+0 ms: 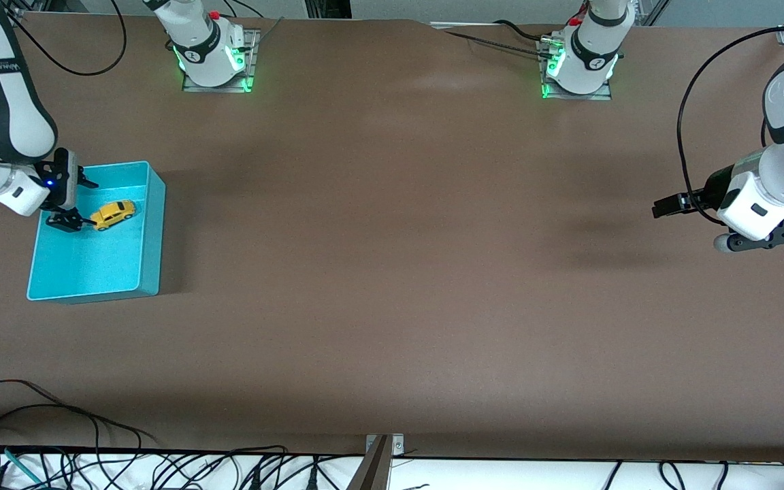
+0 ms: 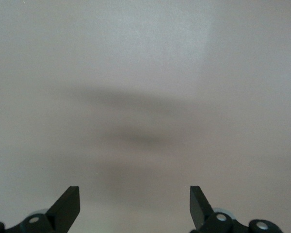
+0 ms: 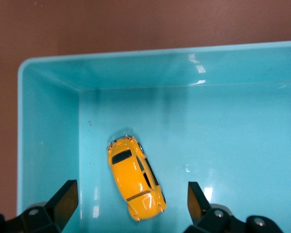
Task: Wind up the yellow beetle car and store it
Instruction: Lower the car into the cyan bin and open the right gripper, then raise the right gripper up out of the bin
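Observation:
The yellow beetle car (image 1: 113,214) rests on the floor of the teal bin (image 1: 154,224), toward the end of the bin farther from the front camera. My right gripper (image 1: 79,203) hangs over that end of the bin, open. In the right wrist view the car (image 3: 136,179) lies loose between the spread fingers (image 3: 63,199), touching neither, with the bin's wall (image 3: 48,136) around it. My left gripper (image 1: 671,205) waits open over bare table at the left arm's end. The left wrist view shows nothing between its gripper's (image 2: 135,194) fingers.
The bin stands at the right arm's end of the brown table (image 1: 392,272). Cables (image 1: 58,422) trail along the table edge nearest the front camera. The two arm bases (image 1: 215,47) stand along the edge farthest from it.

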Controlling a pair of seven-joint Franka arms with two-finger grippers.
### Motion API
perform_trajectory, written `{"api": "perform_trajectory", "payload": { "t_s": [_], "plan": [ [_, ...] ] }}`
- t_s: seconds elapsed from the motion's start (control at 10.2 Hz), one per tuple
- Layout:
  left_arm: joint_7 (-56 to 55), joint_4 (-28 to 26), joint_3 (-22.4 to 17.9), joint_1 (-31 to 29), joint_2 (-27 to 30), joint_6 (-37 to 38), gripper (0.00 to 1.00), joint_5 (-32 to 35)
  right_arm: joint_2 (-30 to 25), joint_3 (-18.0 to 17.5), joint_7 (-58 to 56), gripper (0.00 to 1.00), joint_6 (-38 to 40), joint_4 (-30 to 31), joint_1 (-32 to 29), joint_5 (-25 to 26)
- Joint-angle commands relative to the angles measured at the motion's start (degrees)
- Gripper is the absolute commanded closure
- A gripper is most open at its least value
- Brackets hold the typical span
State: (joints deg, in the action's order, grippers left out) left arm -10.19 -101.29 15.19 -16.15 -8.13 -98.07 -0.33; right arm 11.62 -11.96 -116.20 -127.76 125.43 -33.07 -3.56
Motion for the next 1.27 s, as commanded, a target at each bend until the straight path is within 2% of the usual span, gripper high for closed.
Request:
{"api": "perform_trajectory", "payload": {
  "t_s": [0.0, 0.29, 0.49, 0.78, 1.18],
  "plan": [
    [1.0, 1.2, 0.1, 0.0, -0.4, 1.1, 0.0, -0.8, -5.8, -0.1, 11.6, 0.0, 5.7, -0.7, 3.6, -0.9],
    [1.0, 1.2, 0.1, 0.0, -0.4, 1.1, 0.0, -0.8, -8.8, -0.1, 26.3, 0.0, 13.7, -5.4, 7.8, -0.9],
    [1.0, 1.2, 0.1, 0.0, -0.4, 1.1, 0.0, -0.8, -12.6, -0.1, 37.0, 0.0, 16.3, -5.9, 10.2, -3.4],
    [1.0, 1.2, 0.1, 0.0, -0.4, 1.1, 0.0, -0.8, -17.3, -0.1, 58.0, 0.0, 20.9, -8.0, 15.5, -3.5],
    [1.0, 1.2, 0.1, 0.0, -0.4, 1.1, 0.0, -0.8, -17.9, -0.3, 85.5, 0.0, 29.1, -17.0, 22.7, -2.6]
  ]
}}
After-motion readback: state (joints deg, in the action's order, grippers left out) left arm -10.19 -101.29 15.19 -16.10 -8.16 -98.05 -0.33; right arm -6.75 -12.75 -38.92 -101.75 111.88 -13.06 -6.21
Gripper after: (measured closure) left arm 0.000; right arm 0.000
